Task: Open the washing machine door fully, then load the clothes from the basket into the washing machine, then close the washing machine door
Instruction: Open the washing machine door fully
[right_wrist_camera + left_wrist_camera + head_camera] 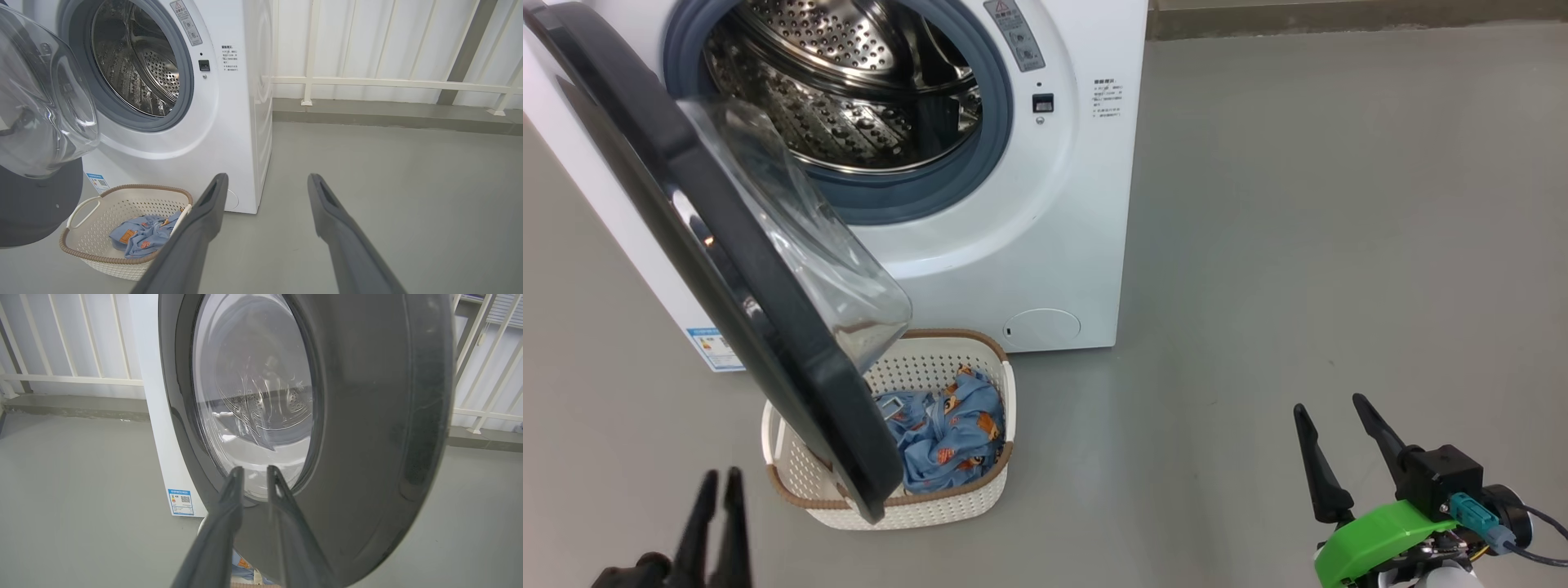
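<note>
We're looking at the washing machine door (768,327) hanging half-open down the frame's left, over the basket (947,506). Our left gripper (723,474), lower left, is sitting nearest its outer face, fingers narrowed and gripping nothing. The right gripper (1328,403) is gaping empty at lower right.

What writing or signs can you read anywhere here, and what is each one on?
No text reads clearly.
Grey sticker on the washing machine front: warning triangle, print too small.
Black print block on its front: too small.
Blue sticker at its lower corner: QR code, words blurred.
</note>
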You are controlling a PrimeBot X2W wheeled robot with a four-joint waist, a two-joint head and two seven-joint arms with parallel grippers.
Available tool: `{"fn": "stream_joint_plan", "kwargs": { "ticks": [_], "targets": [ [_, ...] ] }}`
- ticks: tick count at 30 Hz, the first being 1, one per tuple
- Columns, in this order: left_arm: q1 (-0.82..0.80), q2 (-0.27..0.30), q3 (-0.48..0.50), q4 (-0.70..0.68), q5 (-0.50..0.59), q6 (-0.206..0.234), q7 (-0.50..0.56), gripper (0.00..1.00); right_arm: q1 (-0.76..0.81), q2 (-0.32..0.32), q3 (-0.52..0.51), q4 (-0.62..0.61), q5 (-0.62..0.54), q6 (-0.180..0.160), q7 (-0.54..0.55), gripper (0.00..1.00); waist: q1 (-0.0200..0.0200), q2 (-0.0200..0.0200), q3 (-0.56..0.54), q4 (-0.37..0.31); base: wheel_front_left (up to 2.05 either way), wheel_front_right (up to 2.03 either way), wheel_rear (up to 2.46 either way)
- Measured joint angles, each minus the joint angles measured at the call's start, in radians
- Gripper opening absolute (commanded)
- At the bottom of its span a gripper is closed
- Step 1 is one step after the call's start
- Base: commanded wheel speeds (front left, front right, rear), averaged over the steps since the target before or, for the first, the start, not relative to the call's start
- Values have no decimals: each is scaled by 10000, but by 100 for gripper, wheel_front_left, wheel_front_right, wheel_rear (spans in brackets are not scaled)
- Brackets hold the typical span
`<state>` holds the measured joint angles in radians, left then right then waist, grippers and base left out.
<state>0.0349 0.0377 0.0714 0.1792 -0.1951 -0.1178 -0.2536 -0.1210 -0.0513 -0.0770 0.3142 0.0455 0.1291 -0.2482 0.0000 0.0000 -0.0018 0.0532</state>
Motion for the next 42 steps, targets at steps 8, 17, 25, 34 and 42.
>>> {"fn": "stream_joint_plan", "kwargs": {
  "ticks": [8,17,25,34,42],
  "targets": [
    [-483,-8,261,-993,-2,-12,0,0,0,4,-17,86,17,0,-2,100,0,0,6,-16,0,0,0],
    [-1587,-2,334,-3726,4,-33,-31,0,1,8,-54,163,33,0,-4,100,0,0,-35,-36,0,0,0],
    [-1894,293,-1319,-5043,-2,-98,-33,0,1,8,-56,207,107,0,-4,100,0,0,-31,-87,0,0,0],
    [-1875,322,-3641,-5145,-282,-98,-33,0,0,10,-46,215,151,0,-13,100,0,0,99,-149,0,0,0],
    [-1803,314,-4867,-4564,-370,-98,-33,0,0,10,-50,209,153,0,-13,100,0,0,162,-202,0,0,0]
  ]
}}
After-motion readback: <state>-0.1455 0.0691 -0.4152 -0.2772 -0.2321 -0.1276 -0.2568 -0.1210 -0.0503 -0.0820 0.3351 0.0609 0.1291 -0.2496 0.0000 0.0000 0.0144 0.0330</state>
